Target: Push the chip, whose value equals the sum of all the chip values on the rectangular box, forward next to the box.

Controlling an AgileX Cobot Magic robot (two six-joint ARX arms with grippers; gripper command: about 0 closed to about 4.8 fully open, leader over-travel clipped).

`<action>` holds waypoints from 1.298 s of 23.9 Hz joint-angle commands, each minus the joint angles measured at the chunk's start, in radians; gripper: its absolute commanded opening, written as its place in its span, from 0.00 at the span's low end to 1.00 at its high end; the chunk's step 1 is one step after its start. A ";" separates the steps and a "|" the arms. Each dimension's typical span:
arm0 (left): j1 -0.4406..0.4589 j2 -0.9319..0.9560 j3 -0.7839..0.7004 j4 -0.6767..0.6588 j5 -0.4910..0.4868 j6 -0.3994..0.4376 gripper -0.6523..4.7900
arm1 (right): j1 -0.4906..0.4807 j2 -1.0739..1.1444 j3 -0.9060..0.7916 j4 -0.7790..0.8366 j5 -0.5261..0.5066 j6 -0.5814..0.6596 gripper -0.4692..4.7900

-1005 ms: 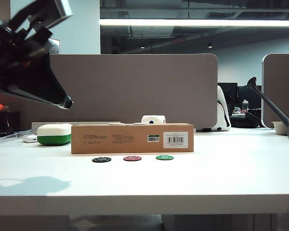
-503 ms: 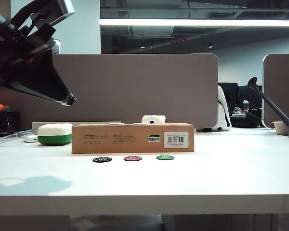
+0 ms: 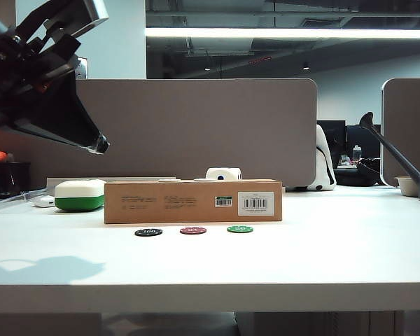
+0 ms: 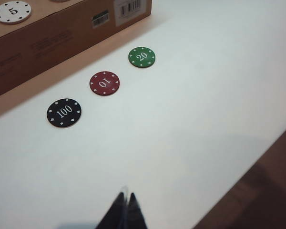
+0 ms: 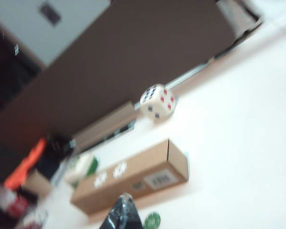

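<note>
**Three chips in a row before the box, both pincers aloft**

We see the box (image 3: pixel 192 201) lying lengthwise on the white table (image 3: pixel 322 259), with the chip (image 4: pixel 104 83), dark red and marked 10, just in front of it, apart from its face. It sits between the black chip (image 4: pixel 64 112) marked 100 and the green chip (image 4: pixel 142 57) marked 20. A white chip (image 4: pixel 13 11) marked 5 rests on the box top. The left pincer (image 4: pixel 125 208) hangs above the table's near part, tips together, holding nothing. The right pincer (image 5: pixel 122 210) hovers high, away from the box, tips together too, empty. A large die (image 5: pixel 158 102) stands behind the box.
</note>
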 commanded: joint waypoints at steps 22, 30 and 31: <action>0.105 0.058 0.218 -0.143 0.005 0.000 0.11 | 0.519 0.949 0.359 0.091 -0.027 -0.201 0.10; 0.195 0.229 0.359 -0.116 0.003 0.000 0.11 | 0.547 0.953 0.359 0.078 -0.007 -0.201 0.09; 0.195 0.275 0.413 -0.115 0.004 0.000 0.11 | 0.547 0.953 0.359 0.074 -0.007 -0.201 0.09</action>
